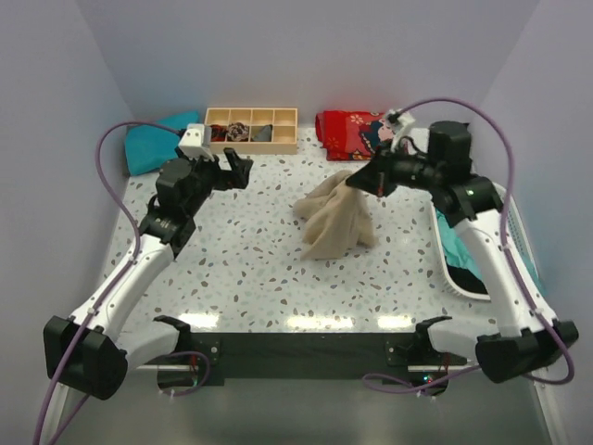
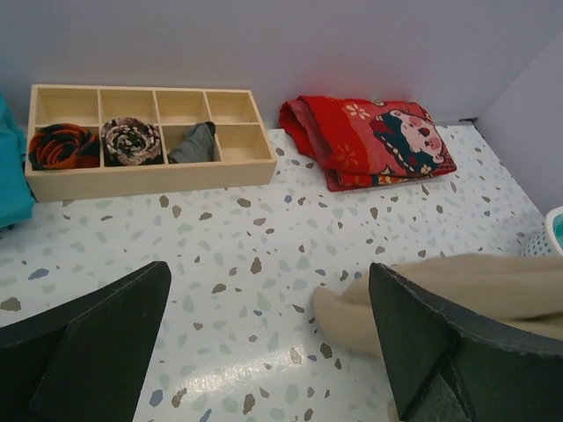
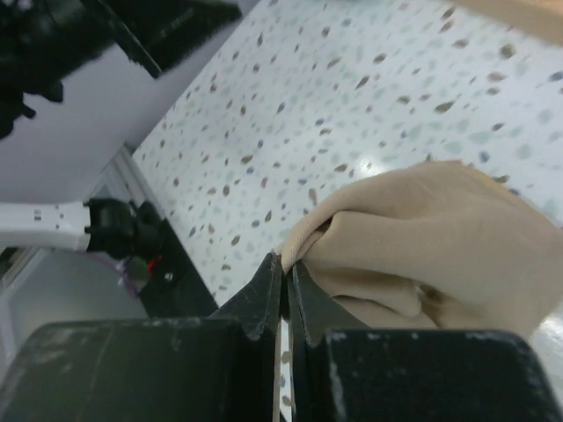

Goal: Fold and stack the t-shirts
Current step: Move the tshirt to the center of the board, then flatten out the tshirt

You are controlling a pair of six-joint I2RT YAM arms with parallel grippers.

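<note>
White, grey-flecked terrazzo worktop (image 1: 241, 269) runs between pale lilac walls. At its right edge a white plastic basket (image 1: 463, 287) holds teal-turquoise cloth (image 1: 451, 243). At mid-worktop the crumpled tan-beige t-shirt (image 1: 335, 222) trails down onto the surface, its upper edge raised and pinched between the pressed-together right fingers (image 3: 264, 294). The left fingers (image 2: 97, 343) hover spread, apart from it on its left. Along the far wall lie a teal-turquoise t-shirt (image 1: 153, 144), a light wooden compartment tray (image 1: 251, 146) and a red printed cloth (image 1: 350, 134).
</note>
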